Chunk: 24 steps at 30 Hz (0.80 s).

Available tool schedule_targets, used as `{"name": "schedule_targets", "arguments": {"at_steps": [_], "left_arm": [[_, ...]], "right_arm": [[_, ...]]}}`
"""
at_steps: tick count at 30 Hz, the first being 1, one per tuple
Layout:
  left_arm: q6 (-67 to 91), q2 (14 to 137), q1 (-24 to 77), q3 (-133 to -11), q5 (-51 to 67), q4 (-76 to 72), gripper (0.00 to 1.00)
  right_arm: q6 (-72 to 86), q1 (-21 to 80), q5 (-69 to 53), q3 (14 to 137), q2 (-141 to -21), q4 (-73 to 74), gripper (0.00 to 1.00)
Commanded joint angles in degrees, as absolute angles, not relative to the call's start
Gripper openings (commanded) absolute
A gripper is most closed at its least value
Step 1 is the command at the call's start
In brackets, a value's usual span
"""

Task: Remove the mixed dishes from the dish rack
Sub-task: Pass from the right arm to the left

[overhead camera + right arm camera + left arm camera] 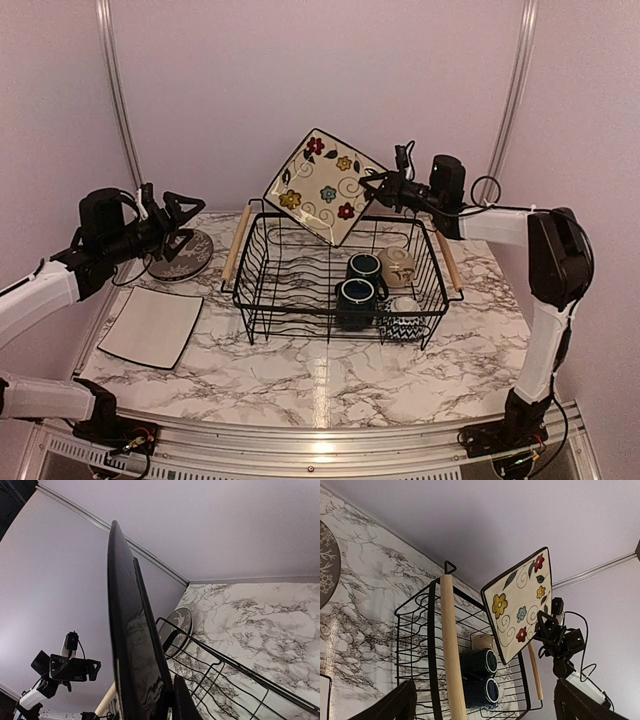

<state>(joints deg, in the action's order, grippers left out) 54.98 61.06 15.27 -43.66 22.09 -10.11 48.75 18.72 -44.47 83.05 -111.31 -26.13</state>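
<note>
square floral plate (322, 185) is being clamped by right gripper (374, 184) above dish rack (236, 246); wire clearance is being advised; left gripper (190, 216) is being held wide.

A floral square plate (325, 187) hangs tilted above the black wire dish rack (236, 243). Inside sit two dark blue mugs (356, 298), a beige bowl (397, 266) and a chevron bowl (404, 324). On the bench to its left — a cream square plate (152, 326) and a grey round plate (182, 257).
</note>
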Motion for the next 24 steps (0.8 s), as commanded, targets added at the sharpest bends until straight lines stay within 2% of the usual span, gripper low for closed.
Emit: {"name": "schedule_targets", "arguments": {"at_steps": [1, 5, 16, 24], "left_arm": [[57.2, 65.0, 19.2, -47.9, 24.7, -17.1, 0.98], [60.7, 69.9, 23.3, -50.0, 25.6, -24.3, 0.95], [67.8, 83.1, 30.6, -56.4, 25.6, -41.1, 0.91], [67.7, 88.5, 32.7, -60.1, 24.3, -42.6, 0.84]], "right_arm": [[70.7, 19.0, -45.7, 81.3, -106.2, -57.7, 0.0], [77.7, 19.6, -44.1, 79.6, -106.2, -66.5, 0.0], [81.4, 23.6, -38.9, 76.5, -103.0, -70.3, 0.0], [83.6, 25.4, -37.1, 75.3, -103.4, -73.6, 0.0]]}}
